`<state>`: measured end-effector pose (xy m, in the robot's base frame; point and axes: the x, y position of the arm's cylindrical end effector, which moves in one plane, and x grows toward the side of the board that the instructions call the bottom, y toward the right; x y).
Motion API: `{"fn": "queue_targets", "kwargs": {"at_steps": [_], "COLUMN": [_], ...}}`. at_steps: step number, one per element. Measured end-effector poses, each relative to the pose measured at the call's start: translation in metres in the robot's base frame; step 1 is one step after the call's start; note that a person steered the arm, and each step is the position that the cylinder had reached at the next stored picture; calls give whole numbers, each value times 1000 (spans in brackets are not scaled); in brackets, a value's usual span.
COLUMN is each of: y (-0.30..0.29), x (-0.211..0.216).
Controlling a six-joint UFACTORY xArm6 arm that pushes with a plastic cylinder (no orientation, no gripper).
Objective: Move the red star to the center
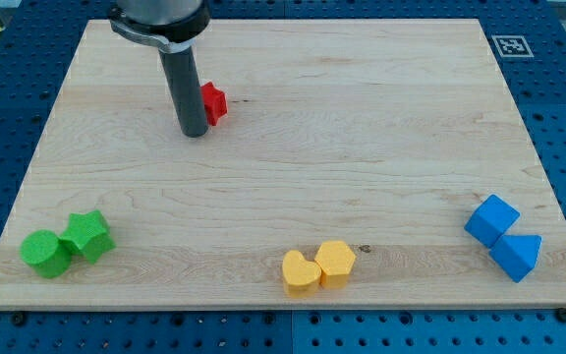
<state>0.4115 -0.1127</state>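
The red star lies on the wooden board in the upper left part of the view. The dark rod hides its left part. My tip rests on the board just left of and slightly below the red star, touching or nearly touching it.
A green cylinder and a green star sit together at the lower left. A yellow heart and a yellow hexagon touch at the bottom middle. A blue cube and a blue triangle sit at the lower right. A marker tag is at the top right.
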Motion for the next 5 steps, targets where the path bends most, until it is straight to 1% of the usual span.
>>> {"fn": "queue_targets", "kwargs": {"at_steps": [2, 3, 4, 5], "y": [-59, -48, -43, -4], "x": [-5, -44, -47, -46]}}
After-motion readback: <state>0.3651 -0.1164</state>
